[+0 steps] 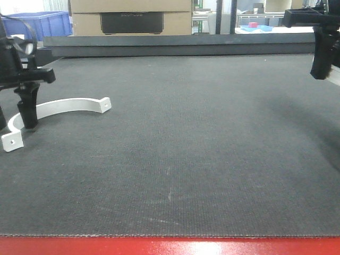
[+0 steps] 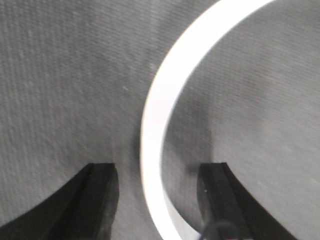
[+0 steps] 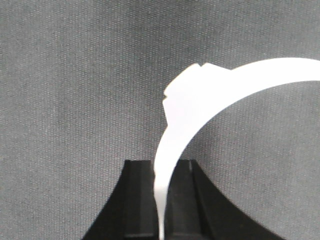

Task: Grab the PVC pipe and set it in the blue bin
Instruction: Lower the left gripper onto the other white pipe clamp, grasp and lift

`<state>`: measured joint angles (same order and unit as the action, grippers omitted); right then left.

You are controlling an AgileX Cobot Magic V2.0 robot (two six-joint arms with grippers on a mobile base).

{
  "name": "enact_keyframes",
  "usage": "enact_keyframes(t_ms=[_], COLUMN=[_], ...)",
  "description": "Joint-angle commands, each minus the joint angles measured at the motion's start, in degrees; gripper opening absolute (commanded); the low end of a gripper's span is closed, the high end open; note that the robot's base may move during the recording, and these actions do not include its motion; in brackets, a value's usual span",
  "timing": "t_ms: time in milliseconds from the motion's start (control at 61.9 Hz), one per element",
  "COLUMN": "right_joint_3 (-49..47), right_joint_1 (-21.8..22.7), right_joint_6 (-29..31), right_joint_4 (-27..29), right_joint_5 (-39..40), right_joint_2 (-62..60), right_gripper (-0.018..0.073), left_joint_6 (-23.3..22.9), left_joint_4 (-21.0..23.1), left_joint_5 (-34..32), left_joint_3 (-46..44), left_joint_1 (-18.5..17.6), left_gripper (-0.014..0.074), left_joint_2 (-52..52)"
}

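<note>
A white curved PVC piece (image 1: pixel 69 105) with flat tabs at both ends lies on the dark grey mat at the far left. My left gripper (image 1: pixel 26 119) is down on it, open, with one finger on each side of the strip (image 2: pixel 165 100); the jaws stand apart from it (image 2: pixel 159 172). My right gripper (image 1: pixel 321 71) hangs raised at the far right and is shut on a second white curved PVC piece (image 3: pixel 225 85), pinched between the fingers (image 3: pixel 161 167). Only a sliver of that piece (image 1: pixel 334 77) shows in the front view. A blue bin (image 1: pixel 42 24) stands at the back left, beyond the mat.
A dark raised ledge (image 1: pixel 175 43) runs along the mat's far edge, with a cardboard box (image 1: pixel 130 16) behind it. A red table edge (image 1: pixel 170 247) borders the front. The grey mat (image 1: pixel 202 149) spreads between the two arms.
</note>
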<state>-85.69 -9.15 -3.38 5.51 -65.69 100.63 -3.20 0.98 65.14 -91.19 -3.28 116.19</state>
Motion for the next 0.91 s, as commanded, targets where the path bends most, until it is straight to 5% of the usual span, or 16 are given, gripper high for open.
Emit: enact_keyframes(t_ms=[0, 323, 550, 889], right_joint_3=[-0.06, -0.06, -0.06, -0.06], right_joint_1=[-0.02, -0.02, -0.02, -0.02], right_joint_6=[0.42, 0.42, 0.42, 0.42], right_joint_4=[-0.68, -0.68, -0.68, -0.68], right_joint_5=[0.05, -0.65, 0.21, -0.11], right_joint_2=[-0.60, -0.60, -0.60, -0.96], right_gripper=[-0.0154, -0.0154, -0.0154, -0.0154], left_joint_6=[-0.54, -1.51, -1.51, -1.51], left_joint_4=[-0.27, -0.27, -0.27, -0.27], left_joint_5=[-0.13, -0.01, 1.13, 4.61], left_joint_3=[-0.51, -0.51, -0.75, -3.36], left_joint_1=[0.02, 0.02, 0.02, -0.87], left_gripper=[0.0284, 0.0192, -0.0113, -0.0111], left_joint_2=[1.11, 1.71, 1.71, -2.50])
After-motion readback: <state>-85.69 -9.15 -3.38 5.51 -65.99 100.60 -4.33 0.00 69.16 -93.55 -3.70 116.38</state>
